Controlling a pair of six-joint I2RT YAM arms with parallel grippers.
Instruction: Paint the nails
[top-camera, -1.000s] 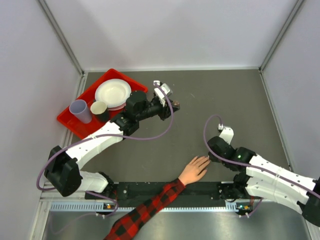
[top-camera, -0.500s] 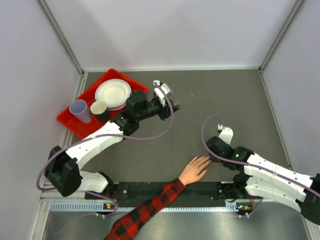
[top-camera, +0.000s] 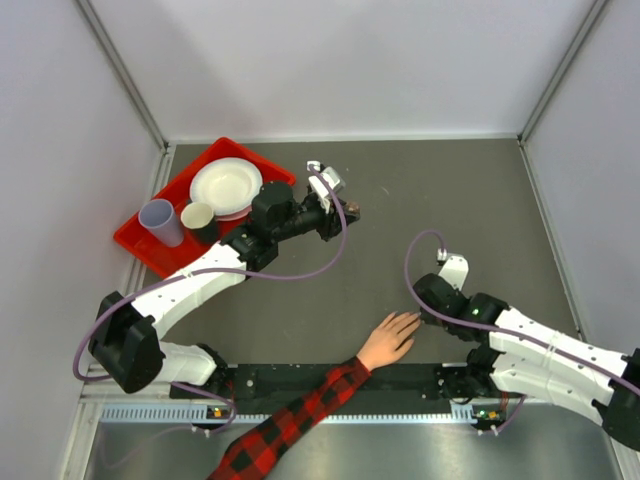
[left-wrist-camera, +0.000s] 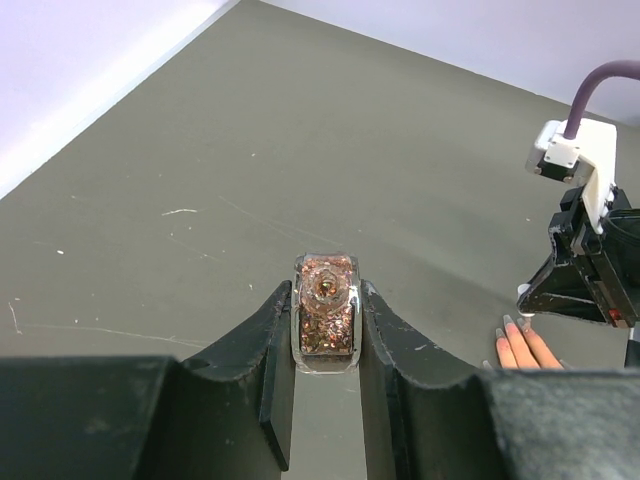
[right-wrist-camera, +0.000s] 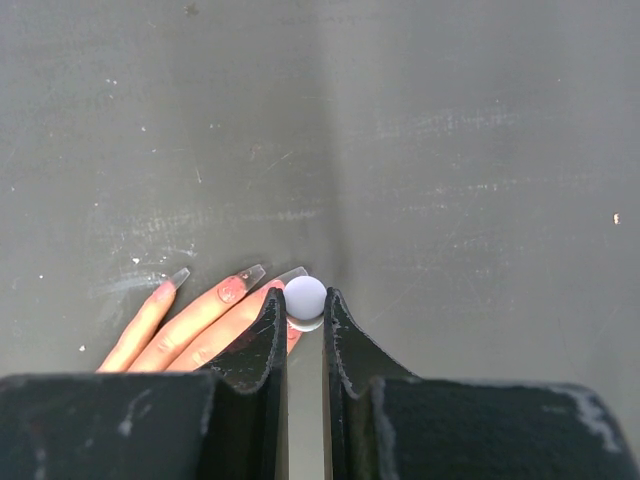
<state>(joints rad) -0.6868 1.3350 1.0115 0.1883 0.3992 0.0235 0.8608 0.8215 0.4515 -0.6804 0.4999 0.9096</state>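
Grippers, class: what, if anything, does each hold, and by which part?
Left gripper pinches a small clear bottle of coppery glitter by its sides. Right gripper pinches a round white cap by its sides.

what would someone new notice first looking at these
A peach-coloured hand in a red-and-black plaid sleeve lies on the dark table near the arm bases. Its long nails are right at the right gripper, which pinches a white round cap. Farther back, the left gripper holds a coppery glitter bottle, and a red tray with a white plate sits at the far left.
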